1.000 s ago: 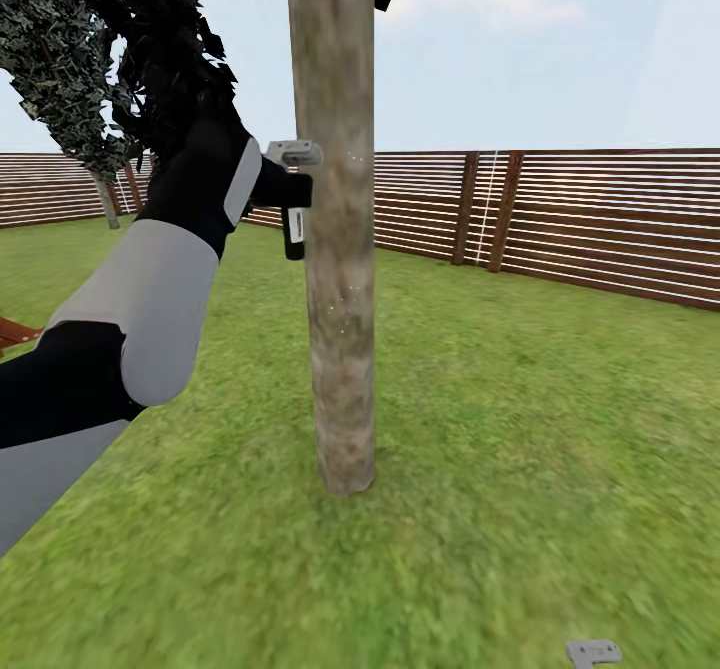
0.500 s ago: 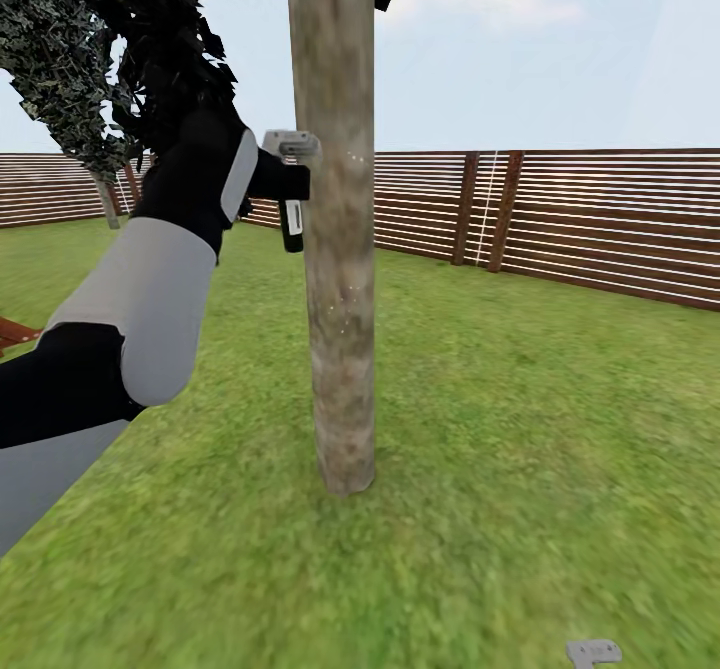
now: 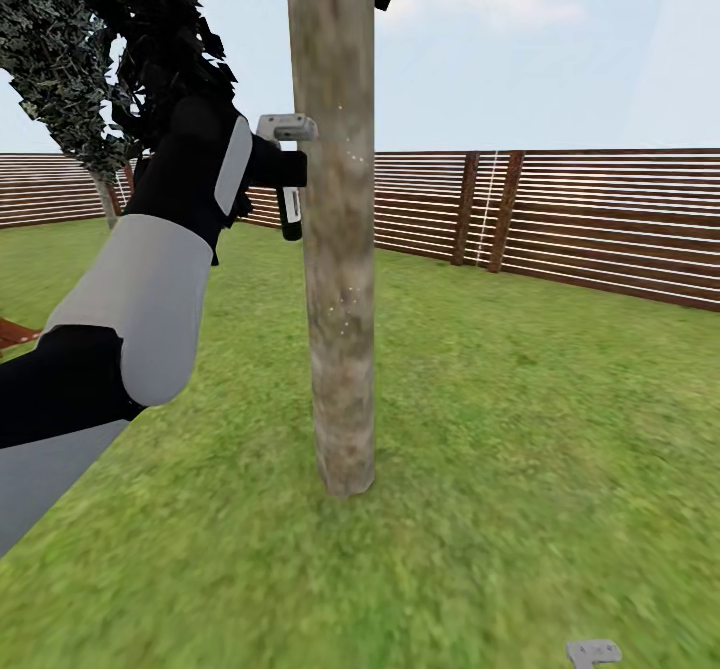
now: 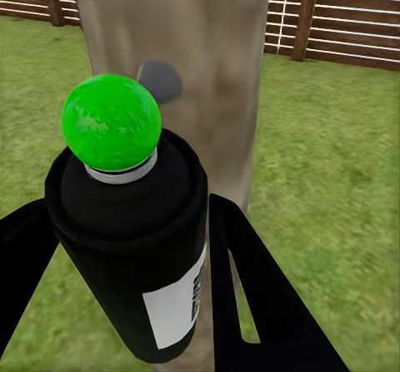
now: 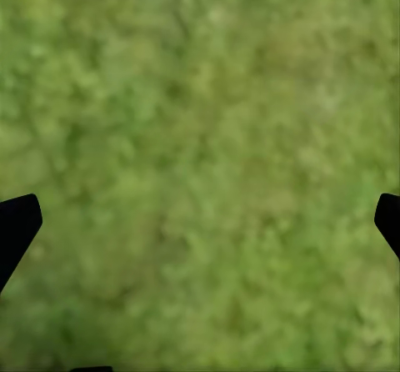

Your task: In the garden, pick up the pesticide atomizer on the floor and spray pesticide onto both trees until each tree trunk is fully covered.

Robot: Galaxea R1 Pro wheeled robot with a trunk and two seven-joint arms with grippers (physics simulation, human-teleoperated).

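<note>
The left arm (image 3: 150,289) reaches up and forward from the left of the head view, its left claw (image 3: 285,171) raised beside the tree trunk (image 3: 338,249); the claw is clamped on the pesticide atomizer (image 4: 137,247), which in the left wrist view appears as a dark cylindrical body with a white label on its side and a bright green ball on top; the black fingers (image 4: 258,305) press against the can on both sides; the can sits just in front of the mottled grey-brown bark, very near it, though whether it touches the trunk cannot be told. In the head view the atomizer (image 3: 290,211) hangs as a small dark cylinder below the claw's pale grey head, right at the trunk's left edge; a few pale specks dot the bark near mid height and beside the claw. The trunk stands straight in the green lawn (image 3: 520,399), with blotchy leaves (image 3: 130,39) overhead; a brown slatted fence (image 3: 560,219) runs behind. A small grey part (image 3: 593,652) shows at the bottom edge of the head view. In the right wrist view the right claw (image 5: 200,222) points at blurred grass (image 5: 200,138); its dark fingertips (image 5: 17,222) stand wide apart at the picture's two sides, holding nothing.
</note>
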